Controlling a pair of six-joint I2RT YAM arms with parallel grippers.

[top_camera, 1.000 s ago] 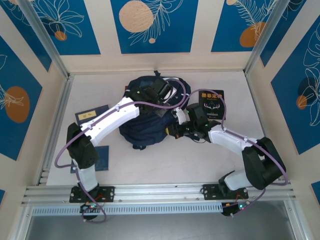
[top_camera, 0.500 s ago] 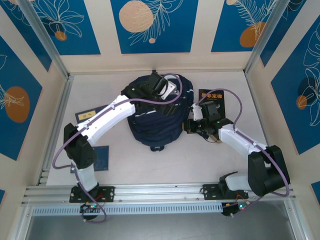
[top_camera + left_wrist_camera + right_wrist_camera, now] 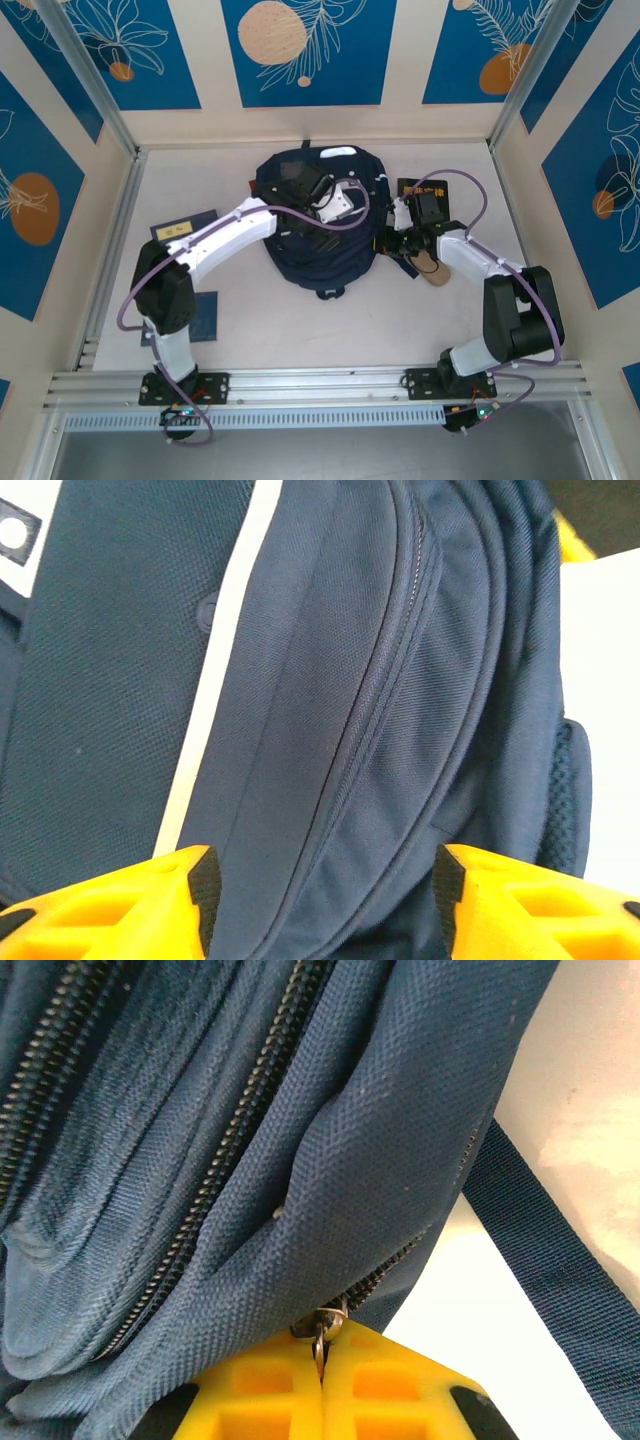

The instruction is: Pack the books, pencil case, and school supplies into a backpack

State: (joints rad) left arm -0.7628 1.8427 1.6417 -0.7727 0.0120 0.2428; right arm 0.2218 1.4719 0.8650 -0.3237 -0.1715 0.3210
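Observation:
The navy backpack lies in the middle of the table, its white stripe and a closed zipper seam close under my left wrist camera. My left gripper hovers over its top, open, with fabric between the pads but not pinched. At the bag's right edge my right gripper is shut on a metal zipper pull. The black book with yellow characters lies behind the right arm, partly covered. A plain dark blue book lies by the left arm's base.
Another dark flat book with a tan label lies at the left. A tan oblong object sits under the right forearm. A dark strap trails from the bag across the white table. Walls enclose the table on three sides.
The backpack has shifted right. My right gripper went right with the zipper pull to the bag's right edge. The left gripper stayed over the bag's top.

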